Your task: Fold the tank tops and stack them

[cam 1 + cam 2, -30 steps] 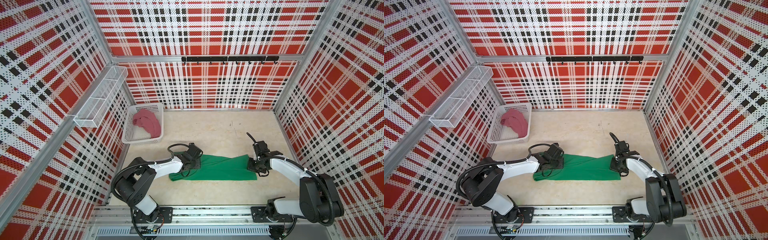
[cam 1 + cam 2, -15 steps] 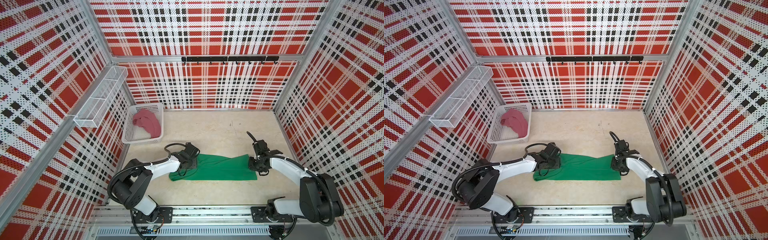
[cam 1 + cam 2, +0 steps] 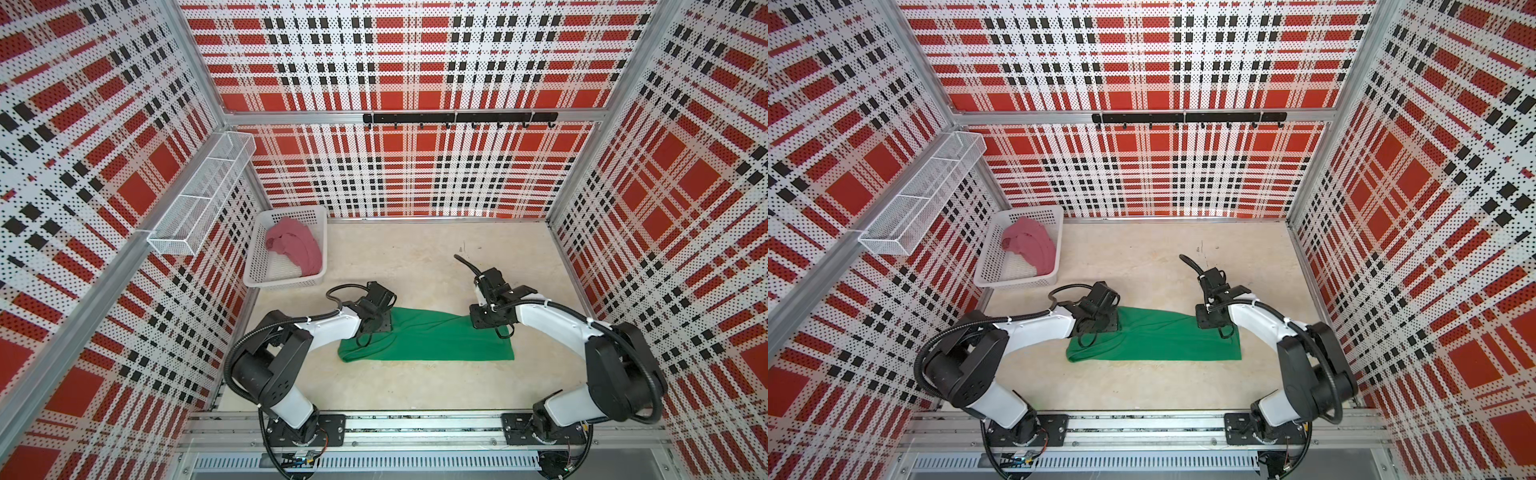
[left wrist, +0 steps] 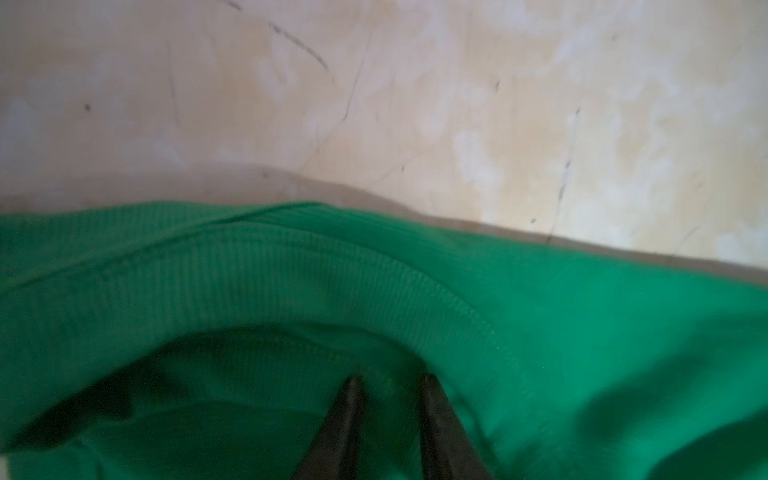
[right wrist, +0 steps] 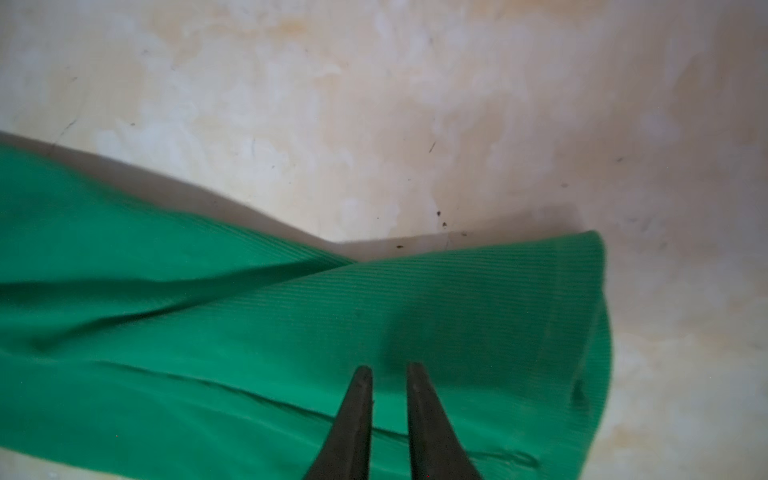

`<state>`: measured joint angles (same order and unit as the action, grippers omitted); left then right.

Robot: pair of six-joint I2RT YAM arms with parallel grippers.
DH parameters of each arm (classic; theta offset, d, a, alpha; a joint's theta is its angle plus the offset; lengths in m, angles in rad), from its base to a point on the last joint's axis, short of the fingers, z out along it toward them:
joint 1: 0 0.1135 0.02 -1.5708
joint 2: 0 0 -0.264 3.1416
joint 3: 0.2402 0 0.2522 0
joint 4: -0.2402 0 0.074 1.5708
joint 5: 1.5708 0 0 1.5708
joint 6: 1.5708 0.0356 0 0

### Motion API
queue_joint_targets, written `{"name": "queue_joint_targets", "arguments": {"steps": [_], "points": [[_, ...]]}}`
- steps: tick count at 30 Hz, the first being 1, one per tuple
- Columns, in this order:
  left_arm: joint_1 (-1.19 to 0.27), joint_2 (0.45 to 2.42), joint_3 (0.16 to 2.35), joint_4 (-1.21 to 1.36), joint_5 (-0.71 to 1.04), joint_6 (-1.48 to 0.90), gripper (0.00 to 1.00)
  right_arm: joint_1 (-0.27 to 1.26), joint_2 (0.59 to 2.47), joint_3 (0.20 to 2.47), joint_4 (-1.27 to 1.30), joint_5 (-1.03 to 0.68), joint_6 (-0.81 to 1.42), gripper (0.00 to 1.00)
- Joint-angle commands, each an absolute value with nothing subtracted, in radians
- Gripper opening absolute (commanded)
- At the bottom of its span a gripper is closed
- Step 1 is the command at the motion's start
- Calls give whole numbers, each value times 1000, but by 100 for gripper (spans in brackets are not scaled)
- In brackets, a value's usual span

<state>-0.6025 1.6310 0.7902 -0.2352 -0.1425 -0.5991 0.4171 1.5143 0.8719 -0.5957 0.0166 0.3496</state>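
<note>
You have nothing to read here — no legible lettering, label, brand or number in any view.

Green tank top point(image 3: 436, 341), rose-pink tank top point(image 3: 300, 248), white basket point(image 3: 282, 283), red-black-white plaid walls point(image 3: 415, 174)

Arms low, left end effector point(image 4: 391, 377) narrowly parted, right end effector point(image 5: 389, 366) — likewise

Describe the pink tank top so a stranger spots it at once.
Find the white basket in the far left corner. The pink tank top lies crumpled inside it. The only other garment is the green tank top, folded into a long strip outside it.
</note>
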Motion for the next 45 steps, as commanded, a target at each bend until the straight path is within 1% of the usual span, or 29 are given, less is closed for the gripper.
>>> {"name": "queue_joint_targets", "arguments": {"steps": [1, 4, 9, 14, 18, 22, 23, 25, 27, 28, 29, 31, 34, 36, 39, 42, 45], "points": [[-597, 1705, 793, -173, -142, -609, 27, 423, 1515, 854, -513, 30, 304, 7], [-592, 1767, 815, -135, -141, -597, 27, 423, 1529, 817, -474, 3, 301, 0], [-566, 1903, 929, -90, -136, -550, 27, 440, 1518, 723, -423, -49, 376, 0], [-525, 2086, 1176, -104, -94, -453, 29, 470, 1494, 624, -385, -121, 525, 0], [-505, 2268, 1430, -168, -23, -390, 31, 588, 1491, 561, -329, -162, 685, 0], [-493, 2402, 1639, -198, 51, -335, 33, 772, 1479, 544, -258, -228, 835, 0], [-493, 2426, 1683, -199, 72, -321, 34, 815, 1462, 546, -235, -240, 871, 0], [-494, 2461, 1761, -200, 92, -276, 37, 855, 1417, 559, -227, -221, 918, 6], [-494, 2494, 1837, -219, 103, -230, 42, 855, 1352, 571, -251, -146, 938, 13], [-492, 2501, 1868, -227, 110, -212, 45, 852, 1316, 578, -273, -83, 938, 18], [-488, 2499, 1889, -231, 121, -197, 49, 844, 1280, 584, -287, -35, 933, 23], [-483, 2470, 1902, -232, 138, -175, 56, 818, 1227, 586, -289, 4, 917, 29], [-481, 2396, 1883, -232, 146, -139, 70, 743, 1186, 574, -278, -15, 898, 29], [-480, 2337, 1857, -231, 147, -129, 76, 699, 1175, 563, -248, -47, 882, 27], [-479, 2231, 1797, -232, 122, -128, 80, 669, 1180, 570, -226, -81, 853, 26], [-473, 2102, 1699, -236, 74, -168, 82, 669, 1221, 602, -257, -115, 825, 26], [-474, 1944, 1522, -237, 47, -225, 82, 669, 1251, 593, -257, -166, 823, 23]]}}
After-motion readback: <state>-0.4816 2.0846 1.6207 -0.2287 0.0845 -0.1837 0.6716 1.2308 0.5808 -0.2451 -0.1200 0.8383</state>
